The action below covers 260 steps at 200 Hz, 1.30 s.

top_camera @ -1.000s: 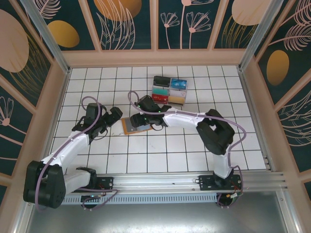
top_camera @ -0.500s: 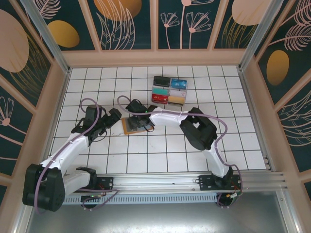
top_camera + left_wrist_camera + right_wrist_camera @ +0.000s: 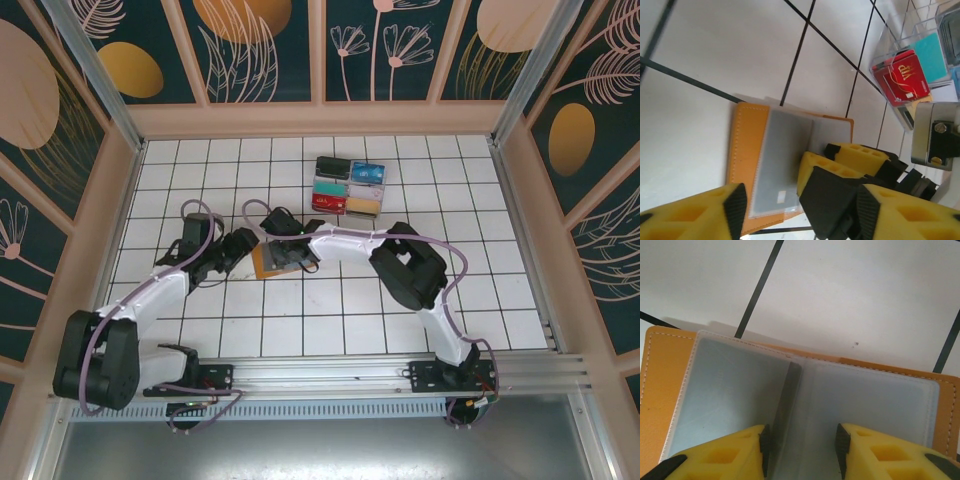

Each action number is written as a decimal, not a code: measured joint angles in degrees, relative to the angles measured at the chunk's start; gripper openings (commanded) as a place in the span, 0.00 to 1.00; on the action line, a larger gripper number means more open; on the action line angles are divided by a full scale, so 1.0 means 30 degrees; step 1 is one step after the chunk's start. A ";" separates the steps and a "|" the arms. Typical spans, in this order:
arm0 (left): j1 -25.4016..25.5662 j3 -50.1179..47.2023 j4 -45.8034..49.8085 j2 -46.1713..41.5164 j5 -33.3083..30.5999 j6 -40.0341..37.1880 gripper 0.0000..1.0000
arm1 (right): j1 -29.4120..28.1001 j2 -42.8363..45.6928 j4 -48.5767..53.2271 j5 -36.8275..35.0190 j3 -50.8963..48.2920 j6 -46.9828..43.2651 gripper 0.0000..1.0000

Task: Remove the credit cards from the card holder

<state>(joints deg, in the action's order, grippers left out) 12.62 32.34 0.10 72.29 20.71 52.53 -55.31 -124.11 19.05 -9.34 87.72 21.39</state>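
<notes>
Spread jaws of the left gripper (image 3: 776,212) hover empty at the open card holder (image 3: 746,150)'s edge. Right gripper (image 3: 800,440), jaws narrowly apart, straddles the fold between its 2 frosted sleeves (image 3: 725,390). No credit cards look drawn out; extraction seems barely begun.

The left gripper (image 3: 243,248) is now further toward 3 o'clock, just beside the 9 o'clock edge of the card holder (image 3: 266,267); the right gripper (image 3: 285,251) is still above it.
</notes>
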 measured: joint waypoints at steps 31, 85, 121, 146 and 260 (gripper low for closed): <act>0.0000 -0.0226 -0.1333 0.1588 0.1355 0.0146 0.47 | 0.0168 0.0284 -0.0663 0.0364 -0.0576 0.0007 0.38; 0.0007 -0.0379 -0.2586 0.3504 0.2470 0.0248 0.46 | 0.0699 0.0707 -0.1588 0.1727 -0.1377 0.0044 0.36; 0.0022 -0.0372 -0.2688 0.4670 0.2594 0.0240 0.50 | 0.0918 0.0750 -0.1712 0.2448 -0.1428 0.0080 0.36; 0.0044 -0.0270 -0.2754 0.4962 0.2594 0.0233 0.53 | 0.1056 0.0787 -0.1887 0.3024 -0.1530 0.0160 0.36; 0.0401 -0.0117 -0.4969 0.5690 0.4554 0.0430 0.34 | 0.2790 0.1807 -0.4503 0.8043 -0.3796 0.2004 0.36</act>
<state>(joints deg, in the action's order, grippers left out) 13.82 31.99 -14.81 89.36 34.37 53.82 -46.94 -118.69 5.54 14.79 76.34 27.40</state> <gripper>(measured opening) 0.343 0.357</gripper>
